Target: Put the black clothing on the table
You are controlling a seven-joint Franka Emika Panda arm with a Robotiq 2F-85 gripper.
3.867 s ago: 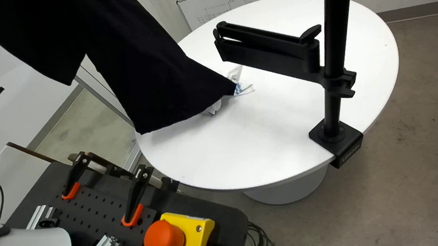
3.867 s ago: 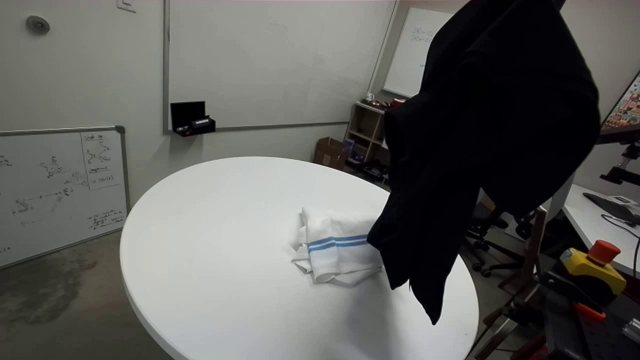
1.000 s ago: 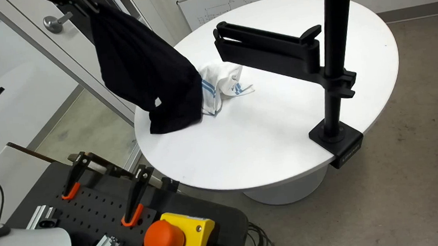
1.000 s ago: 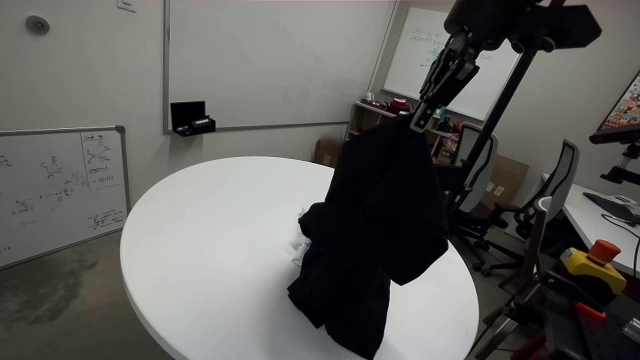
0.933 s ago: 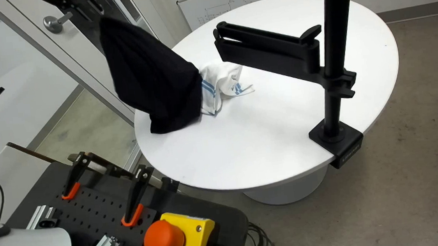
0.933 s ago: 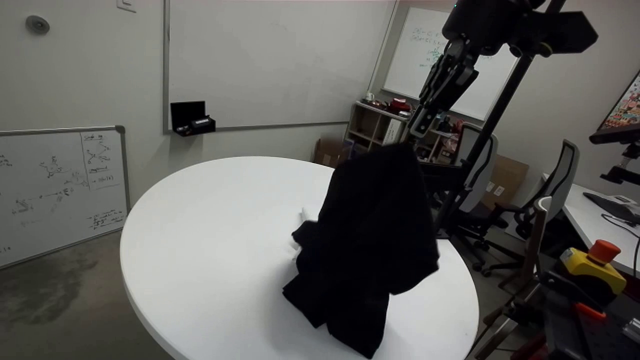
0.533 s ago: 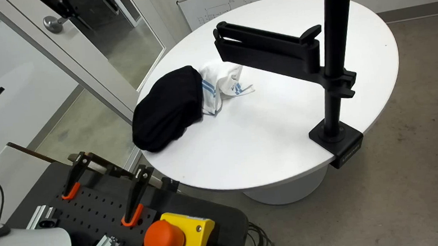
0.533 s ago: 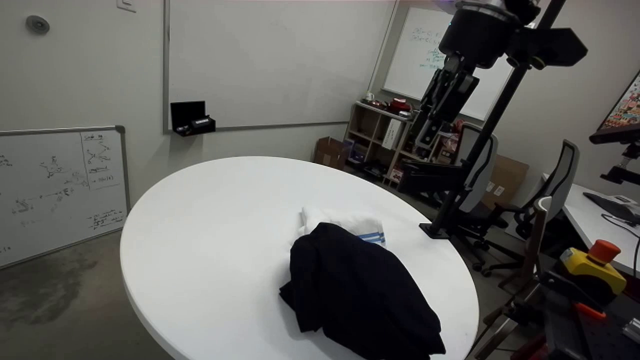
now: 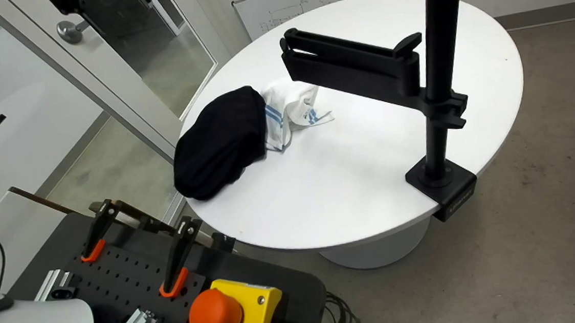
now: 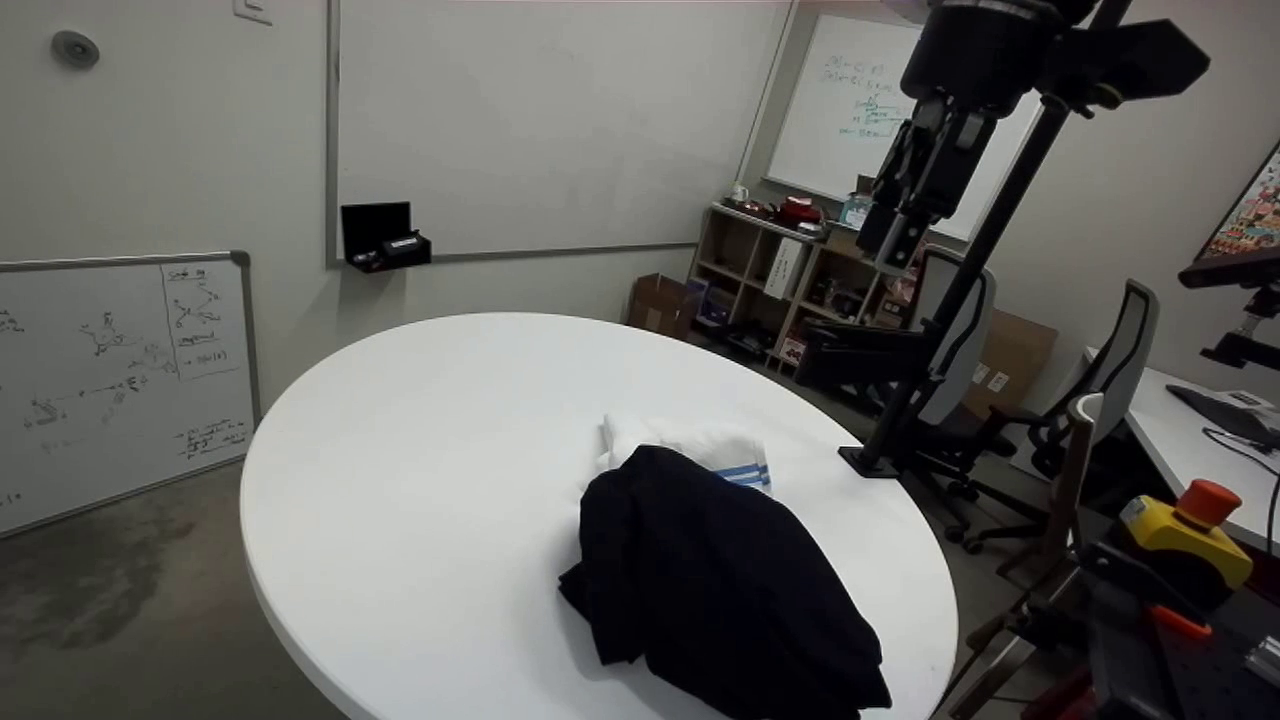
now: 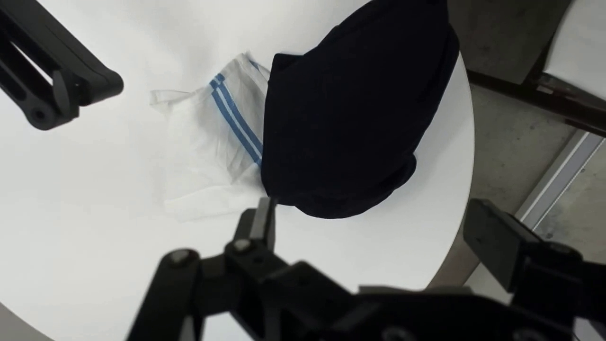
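The black clothing [image 9: 219,141] lies in a crumpled heap on the round white table [image 9: 321,195], reaching the rim on one side. In an exterior view the heap [image 10: 720,590] partly covers a white cloth. High above the table, apart from the clothing, is my gripper [image 10: 890,250]. The wrist view shows the gripper [image 11: 371,208] open, its fingers [image 11: 492,241] wide apart with nothing between them. Beyond the fingertips in that view, the clothing [image 11: 355,113] rests on the tabletop.
A white cloth with blue stripes [image 11: 203,156] lies against the clothing. A black post with a folded arm [image 9: 357,66] is clamped to the table's rim and stands up high. A yellow box with a red button [image 9: 217,311] sits by the robot's base.
The clothing hung from my gripper a second ago; the jaws have opened and it has dropped into a heap on the table. My gripper is now lower than a few seconds ago.
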